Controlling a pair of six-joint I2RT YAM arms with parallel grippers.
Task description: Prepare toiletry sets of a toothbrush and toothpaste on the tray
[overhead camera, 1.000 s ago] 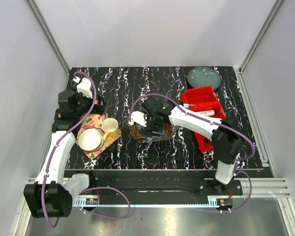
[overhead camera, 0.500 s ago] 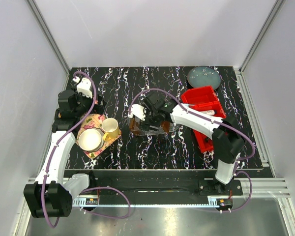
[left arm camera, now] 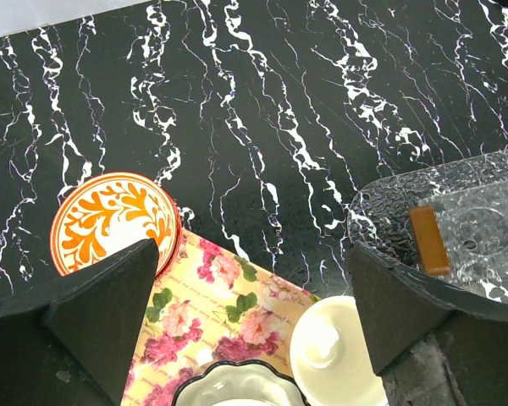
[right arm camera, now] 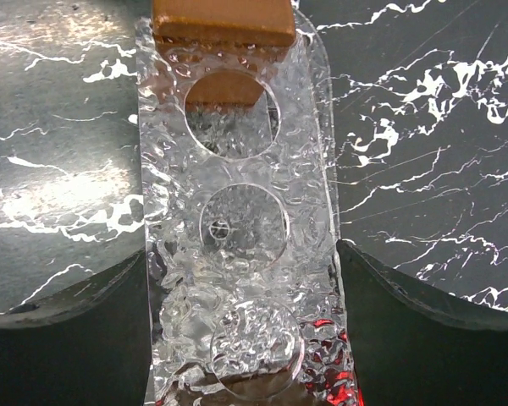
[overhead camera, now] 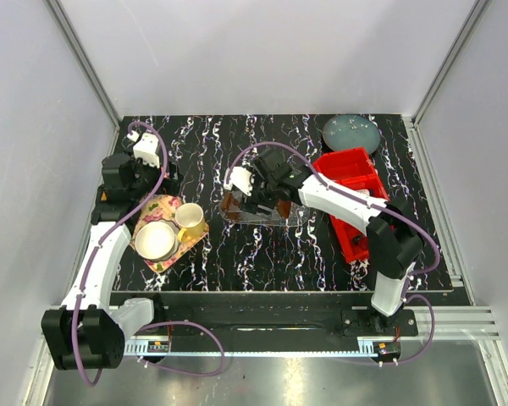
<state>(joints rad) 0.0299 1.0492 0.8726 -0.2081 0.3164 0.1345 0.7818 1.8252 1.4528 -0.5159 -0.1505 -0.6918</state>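
My right fingers (right arm camera: pixel 241 258) stand fairly wide and hold the tray (overhead camera: pixel 275 217) across its narrow width. Each long ribbed wall sits against the inner face of one finger, so the tray fills the gap between them. From my right wrist I look along its clear floor, past three round marks in a row, to a brown handle (right arm camera: pixel 223 21) at the end away from me. I cannot tell whether the tray rests on the surface (overhead camera: pixel 203 152) or hangs just off it. It is near the middle of the surface, a little toward the far edge, its long side running roughly left to right. The red bin (overhead camera: pixel 356 169) is near it on the right, along the right edge, and my right forearm crosses over the bin's left part. A grey round plate (overhead camera: pixel 351 133) sits in the far right corner.

My left fingers (left arm camera: pixel 254 254) are spread wide and hold nothing, hovering near the left edge. Below them is the far corner of a flowery tray (left arm camera: pixel 229 321), which carries a cup (left arm camera: pixel 330 359) and a bowl (left arm camera: pixel 237 389). An orange-patterned dish (left arm camera: pixel 110 216) lies by the flowery tray's left side, partly hidden behind my left finger. The tray my right fingers hold shows at the right of that view, apart from the flowery tray.
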